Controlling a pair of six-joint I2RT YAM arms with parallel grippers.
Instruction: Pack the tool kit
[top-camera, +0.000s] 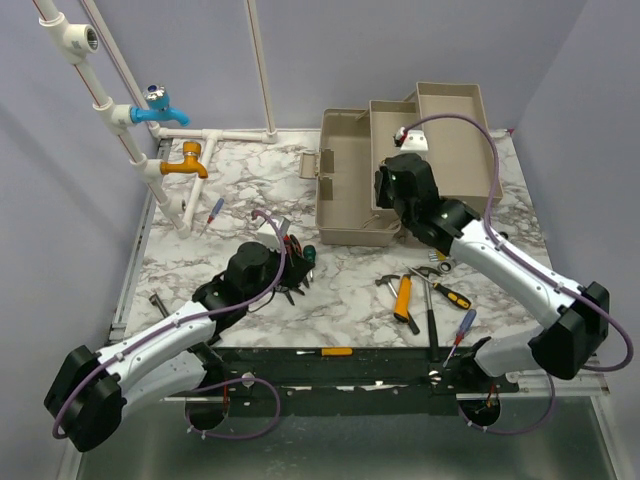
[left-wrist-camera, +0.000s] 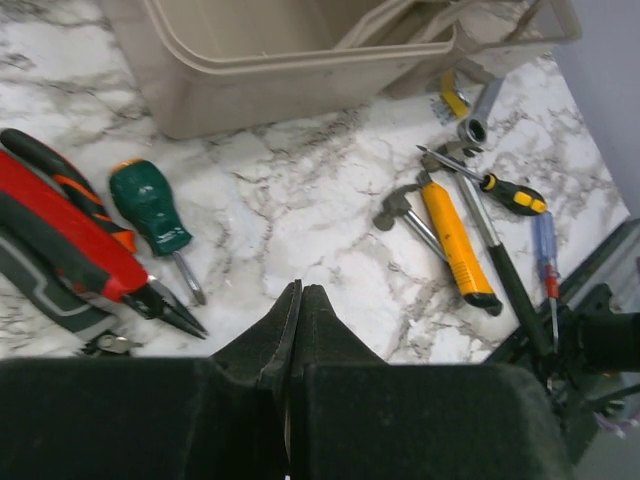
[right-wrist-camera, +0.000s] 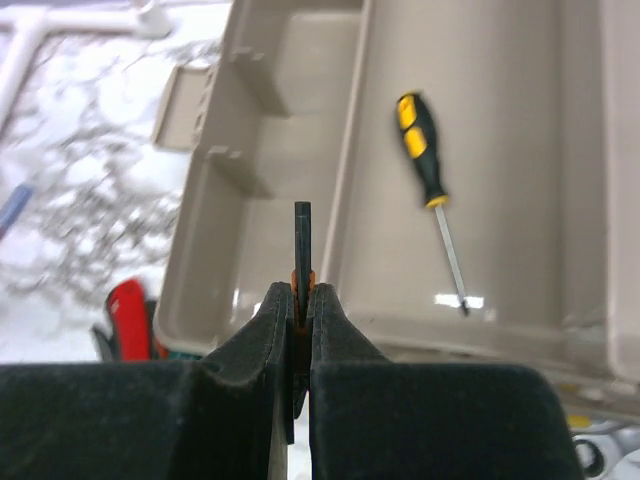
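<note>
Toolbox sits open at far centre-right of the desk, trays folded out toward the far right, its near wall facing the arms. Right pincer hangs over the box, clenched on a thin dark tool with an orange bit between the pads. The tool stands upright, and in the wrist view it lines up with the ridge between two compartments. The right compartment holds one yellow-black screwdriver lying flat with bare floor all round it; the left compartment shows bare floor.

Left pincer is clenched, grasping nothing, above bare marble near-left of the box. An open strip of desk runs between it and the box's near wall. Just left of it: red pliers and a green screwdriver, close together. To the right, a crowded cluster near the desk's near edge: hammer, black-yellow screwdriver, blue screwdriver. Another screwdriver with a yellow handle lies on the dark rail at the near edge. Blue tap and orange tap stand at the far-left corner, well apart from the box.
</note>
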